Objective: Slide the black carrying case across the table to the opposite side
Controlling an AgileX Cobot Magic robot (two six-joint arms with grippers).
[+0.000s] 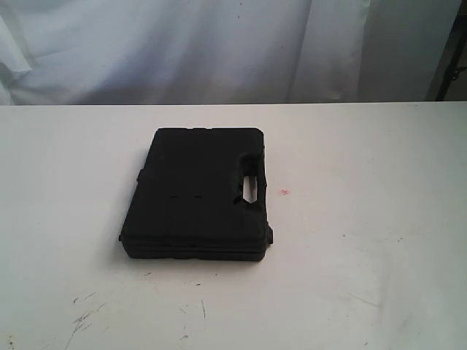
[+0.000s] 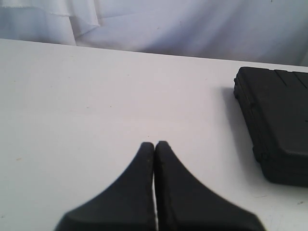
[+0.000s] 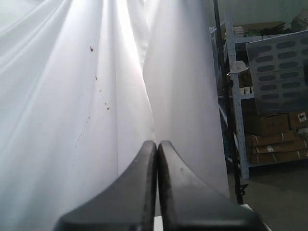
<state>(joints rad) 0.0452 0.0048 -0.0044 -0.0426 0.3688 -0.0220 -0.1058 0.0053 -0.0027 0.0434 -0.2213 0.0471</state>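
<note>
The case [image 1: 197, 193] lies flat near the middle of the tabletop [image 1: 365, 219], lid up, with its handle slot [image 1: 250, 188] on the exterior view's right side. A small pink spot [image 1: 284, 192] sits on the tabletop just right of the handle, apart from the case. Dark scuffs [image 1: 84, 317] mark the near left part of the surface, well apart from the case. A white curtain [image 1: 219, 44] hangs behind the far edge.

The left pincer [image 2: 154, 144] has its tips pressed together with nothing between them. It is over bare tabletop, and the case's corner [image 2: 274, 125] lies off to one side, apart from it.

The right pincer [image 3: 157, 143] is likewise closed tight and holds nothing. It points at the curtain, and beside the cloth stand metal shelves [image 3: 236, 96], a grey perforated panel [image 3: 279, 67] and cardboard boxes [image 3: 272, 134].

A small label [image 3: 302, 117] on one box is too small to read. The case's moulded lid shows ridges, but no lettering can be made out.
</note>
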